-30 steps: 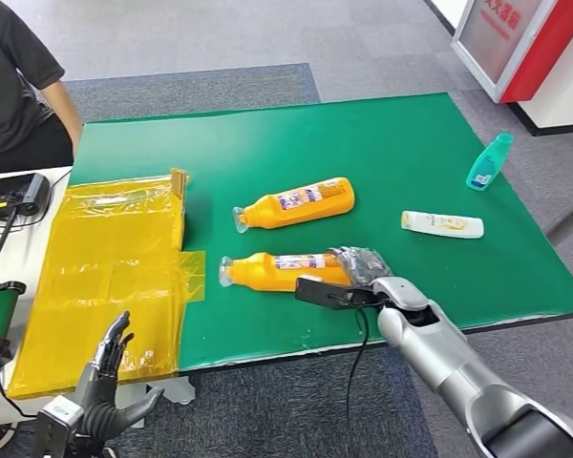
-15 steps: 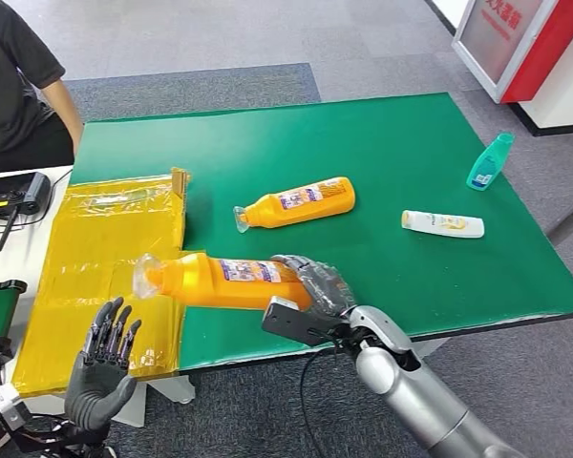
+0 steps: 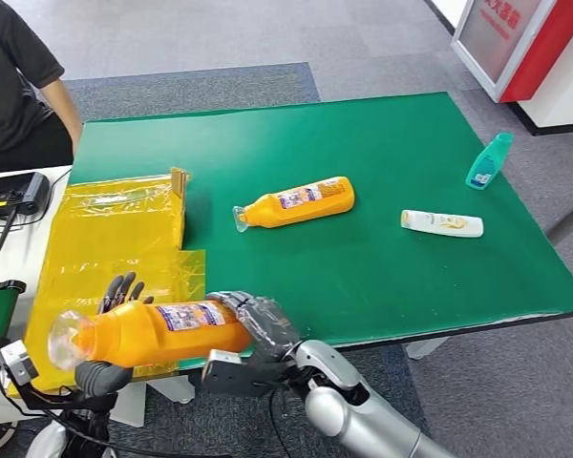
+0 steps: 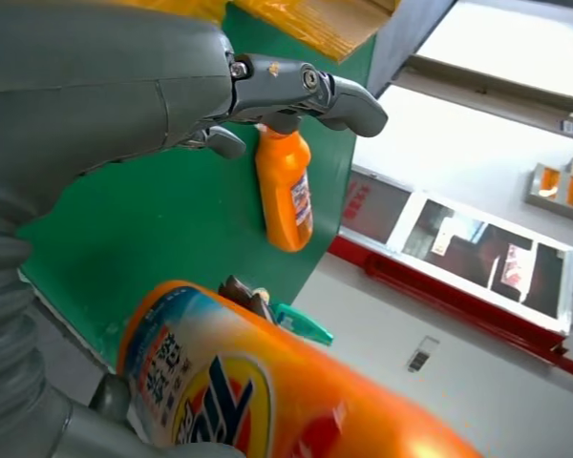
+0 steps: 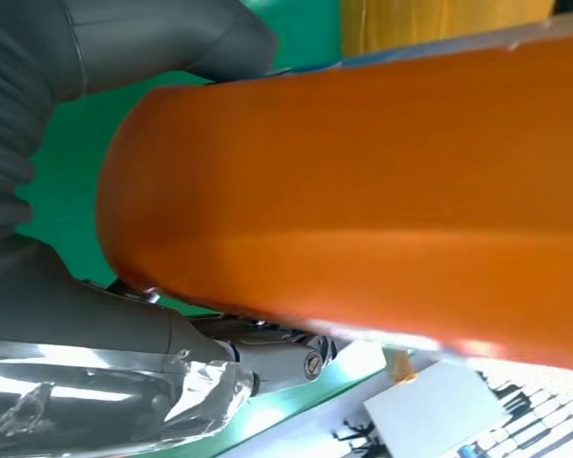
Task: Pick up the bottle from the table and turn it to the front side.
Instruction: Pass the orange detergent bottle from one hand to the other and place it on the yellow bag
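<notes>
My right hand [image 3: 261, 329] grips the base of an orange detergent bottle [image 3: 158, 330] and holds it level in the air off the table's front edge, its clear cap [image 3: 60, 340] pointing left. In the right wrist view the bottle [image 5: 385, 191] lies across my right hand [image 5: 89, 334]. My left hand [image 3: 102, 375] is behind and under the bottle's neck end with its fingers [image 3: 121, 288] spread, and I see no grip. The left wrist view shows the bottle's label [image 4: 225, 382] close to my open left hand [image 4: 125, 86].
A second orange bottle [image 3: 298, 202] lies on the green table [image 3: 385, 143], with a white bottle [image 3: 442, 224] and a teal bottle [image 3: 489, 160] further right. Yellow plastic sheeting [image 3: 111, 248] covers the left side. A person [image 3: 17, 76] sits at the far left beside a black device [image 3: 13, 196].
My right hand has lifted the orange bottle off the table and carried it left and nearer. My left hand has risen to meet the bottle's neck end.
</notes>
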